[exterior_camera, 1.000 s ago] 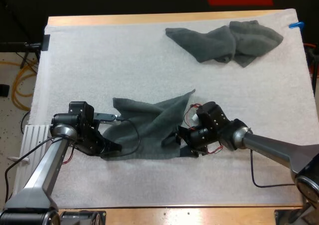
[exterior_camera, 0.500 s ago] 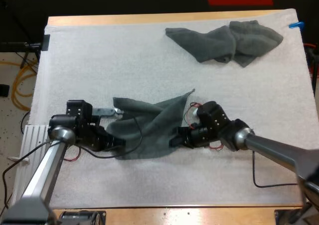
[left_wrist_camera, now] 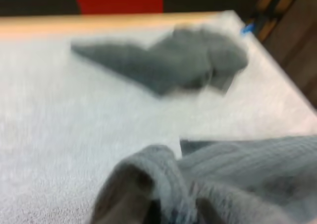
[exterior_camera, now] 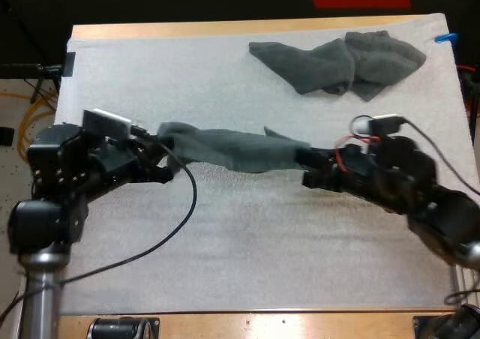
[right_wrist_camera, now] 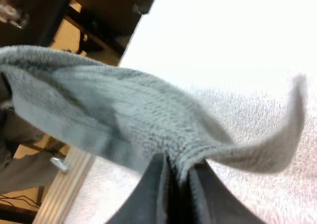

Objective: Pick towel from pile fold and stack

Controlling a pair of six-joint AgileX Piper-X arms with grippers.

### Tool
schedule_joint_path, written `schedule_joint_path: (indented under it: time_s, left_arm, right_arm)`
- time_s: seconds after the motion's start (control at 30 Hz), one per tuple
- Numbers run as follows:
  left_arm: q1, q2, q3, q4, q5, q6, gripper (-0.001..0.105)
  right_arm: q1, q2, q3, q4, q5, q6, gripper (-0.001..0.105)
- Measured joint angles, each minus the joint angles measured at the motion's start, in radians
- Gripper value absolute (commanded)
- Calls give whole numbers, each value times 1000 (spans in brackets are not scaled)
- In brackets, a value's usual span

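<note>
So the wooden table has the white mat covering pretty much all of it. The stretched towel is the main thing here; it's dark grey-green and pulled out into a long band across the middle of the mat, strung between the two grippers and sagging a little at its centre. From the right wrist camera the stretched towel hangs in the air with the mat below it, and one loose corner flicks out to the side.

The crumpled towel sits at the far right of the mat, well apart from both arms and not touching anything; the left wrist camera has that crumpled towel out ahead, past the bunched end of the stretched towel right up close.

The left gripper is at the towel's left end; the cloth is gathered into it and hangs from it, so it looks clamped on that end, though the cloth covers the fingers themselves. The right gripper is at the towel's right end; in its own wrist view the right gripper has its black fingers pressed on the towel edge from both sides, so that one's pinched tight on the cloth for sure.
</note>
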Motion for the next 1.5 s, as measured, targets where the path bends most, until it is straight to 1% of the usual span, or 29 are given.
schedule_joint_path:
  time_s: [0.1, 0.17, 0.3, 0.37, 0.5, 0.57, 0.7, 0.77, 0.8, 0.9, 1.0, 1.07, 1.17, 1.23, 1.33, 1.4, 1.5]
  left_arm:
    - [-39, -61, -15, 2, 0, -28, 0]
    - [-81, -101, -15, 32, -9, -38, 0]
    - [-167, -174, -15, 140, -78, -41, 0]
    - [-208, -208, -15, 194, -107, -49, 0]
    - [-291, -267, -13, 302, -139, -85, 0]
    - [-324, -297, 2, 339, -155, -116, 0]
    - [-359, -339, 63, 359, -168, -178, 0]
    - [-360, -340, 102, 356, -185, -188, 0]
    - [-360, -340, 128, 351, -207, -190, 0]
    - [-360, -340, 221, 269, -269, -191, 0]
    - [-360, -326, 319, 131, -316, -193, 0]
    - [-358, -286, 369, 13, -348, -193, 0]
    - [-327, -182, 435, -153, -358, -188, 0]
    - [-294, -80, 461, -257, -349, -173, 0]
    - [-235, 71, 470, -391, -314, -161, 0]
    - [-198, 174, 470, -485, -262, -160, 0]
    - [-155, 324, 456, -652, -203, -160, 0]
  right_arm:
    - [4, -76, -44, 110, 14, -5, 0]
    - [16, -114, -74, 182, 22, -5, 0]
    - [64, -164, -124, 336, 25, -1, 0]
    - [101, -176, -129, 410, 25, 23, 0]
    - [206, -189, -130, 527, 25, 104, 0]
    - [265, -200, -130, 568, 44, 160, 0]
    - [353, -218, -130, 664, 85, 280, 0]
    - [363, -217, -124, 690, 99, 323, 0]
    - [363, -215, -114, 690, 113, 336, 0]
    - [347, -199, -45, 645, 181, 345, 0]
    - [259, -159, 61, 529, 205, 331, 0]
    - [175, -106, 134, 424, 175, 304, 0]
    - [19, -8, 231, 262, 71, 272, 0]
    - [-68, 71, 262, 154, -6, 256, 0]
    - [-180, 185, 270, -16, -84, 224, 0]
    - [-239, 261, 270, -115, -148, 218, 0]
    - [-299, 383, 261, -279, -210, 221, 0]
